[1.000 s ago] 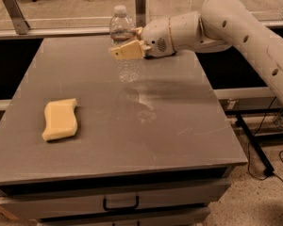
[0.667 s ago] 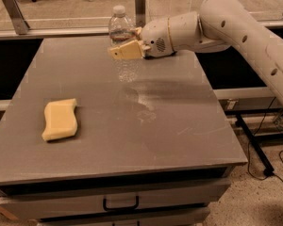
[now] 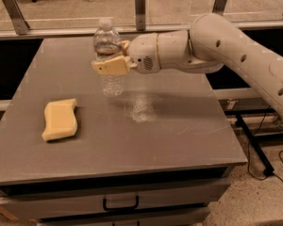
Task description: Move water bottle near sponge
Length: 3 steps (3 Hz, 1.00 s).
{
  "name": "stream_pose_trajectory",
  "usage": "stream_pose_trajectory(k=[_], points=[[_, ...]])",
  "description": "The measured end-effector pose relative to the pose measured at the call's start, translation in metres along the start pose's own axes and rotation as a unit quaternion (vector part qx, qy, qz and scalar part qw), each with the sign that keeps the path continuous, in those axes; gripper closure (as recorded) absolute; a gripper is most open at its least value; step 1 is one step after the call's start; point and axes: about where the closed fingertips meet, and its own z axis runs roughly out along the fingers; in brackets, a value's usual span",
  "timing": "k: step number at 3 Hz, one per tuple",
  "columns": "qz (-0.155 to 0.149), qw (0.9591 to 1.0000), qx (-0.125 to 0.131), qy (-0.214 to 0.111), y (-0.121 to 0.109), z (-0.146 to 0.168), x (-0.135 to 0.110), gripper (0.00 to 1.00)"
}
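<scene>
The tall, ribbed clear-plastic water bottle with a white cap is upright, the cream two-finger gripper clamped round its middle; the wavy-sided pale yellow foam sponge lies well apart on the smooth grey tabletop

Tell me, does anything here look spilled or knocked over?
Nothing stands out. The hand, over the far side of the table, grips the upright water bottle; the sponge lies flat; a pale patch nearby looks like glare.
</scene>
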Motion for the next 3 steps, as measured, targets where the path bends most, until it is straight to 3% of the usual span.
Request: stream_pose_trajectory(k=[1, 3], points=[[-0.002, 0.9996, 0.008, -0.029, 0.027, 0.024, 0.007, 1.00], [0.005, 0.9981, 0.000, -0.061, 0.054, 0.050, 0.019, 0.59]])
